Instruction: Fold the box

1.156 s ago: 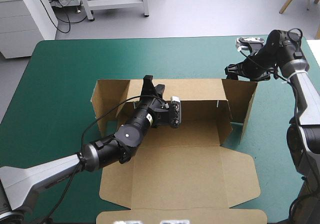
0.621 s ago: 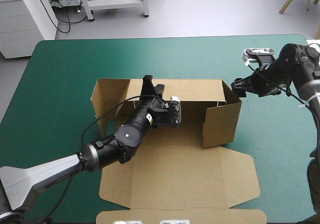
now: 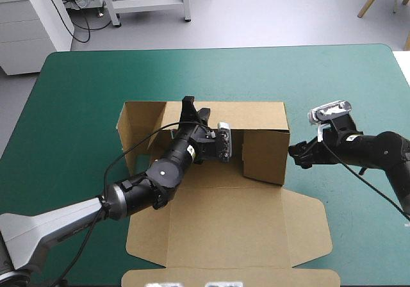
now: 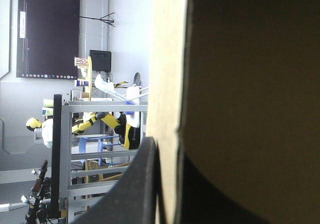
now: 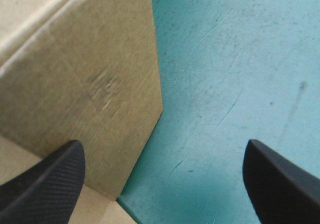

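Observation:
The brown box [image 3: 218, 210] lies in the middle of the teal-green table with its back wall [image 3: 237, 115] raised. In the high view my left gripper [image 3: 189, 111] sits at the top of that wall. In the left wrist view my left gripper [image 4: 167, 146] is shut on the board, one black finger [image 4: 142, 184] against its edge. The right side wall [image 3: 266, 154] stands turned inward across the box's right end. My right gripper [image 3: 298, 152] is just outside that wall. In the right wrist view my right gripper [image 5: 162, 143] is open, with the wall [image 5: 85, 89] ahead of one finger.
The lid [image 3: 256, 232] lies flat toward the near edge, its front flap [image 3: 230, 276] at the table's rim. The left side wall [image 3: 136, 130] stands splayed outward. Teal-green cover [image 3: 346, 95] stretches to the right of the box and beyond it.
My right gripper has come from the far right toward the box and nearer, and the right side wall has swung from splayed outward to standing across the box's end. The left arm has not moved.

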`<act>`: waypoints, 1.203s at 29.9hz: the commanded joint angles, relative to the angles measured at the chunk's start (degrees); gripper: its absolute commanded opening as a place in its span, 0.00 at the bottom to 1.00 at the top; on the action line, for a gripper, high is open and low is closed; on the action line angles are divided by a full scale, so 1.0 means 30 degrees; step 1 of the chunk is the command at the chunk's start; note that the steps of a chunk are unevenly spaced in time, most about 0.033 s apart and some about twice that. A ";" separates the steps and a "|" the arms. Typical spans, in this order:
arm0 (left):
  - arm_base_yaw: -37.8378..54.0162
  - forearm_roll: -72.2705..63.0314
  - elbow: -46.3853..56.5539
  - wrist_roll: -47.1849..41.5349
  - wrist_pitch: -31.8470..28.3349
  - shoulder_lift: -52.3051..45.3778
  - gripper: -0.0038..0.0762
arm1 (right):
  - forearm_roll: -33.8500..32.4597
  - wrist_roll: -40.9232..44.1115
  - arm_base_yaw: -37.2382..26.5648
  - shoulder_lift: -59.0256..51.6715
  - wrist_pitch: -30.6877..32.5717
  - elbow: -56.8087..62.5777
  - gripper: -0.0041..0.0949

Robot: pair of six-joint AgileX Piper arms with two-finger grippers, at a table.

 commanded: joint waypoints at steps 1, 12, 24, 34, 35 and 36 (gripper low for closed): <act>0.0159 -0.2132 0.0159 -0.0709 0.0588 -0.0221 0.04 | 0.1670 -0.1196 -0.0121 -0.0657 0.0278 -0.0032 0.85; 0.0159 -0.2132 0.0159 -0.0709 0.0588 -0.0221 0.04 | 0.2242 -0.1408 -0.0121 -0.0661 0.2138 0.0659 0.80; 0.0159 -0.2132 0.0159 -0.0709 0.0585 -0.0221 0.04 | 0.5394 -0.4320 0.1645 -0.0546 0.0181 0.0832 0.76; 0.0159 -0.2132 0.0159 -0.0794 0.0653 -0.0221 0.04 | 0.3517 -0.3641 0.4514 -0.0258 -0.3637 0.0797 0.40; 0.0159 -0.2132 0.0159 -0.0794 0.0653 -0.0221 0.04 | 0.3483 -0.3681 0.4514 -0.0258 -0.3427 0.0797 0.35; 0.0159 -0.2132 0.0159 -0.0794 0.0653 -0.0221 0.04 | 0.3483 -0.3725 0.4514 -0.0258 -0.3286 0.0797 0.30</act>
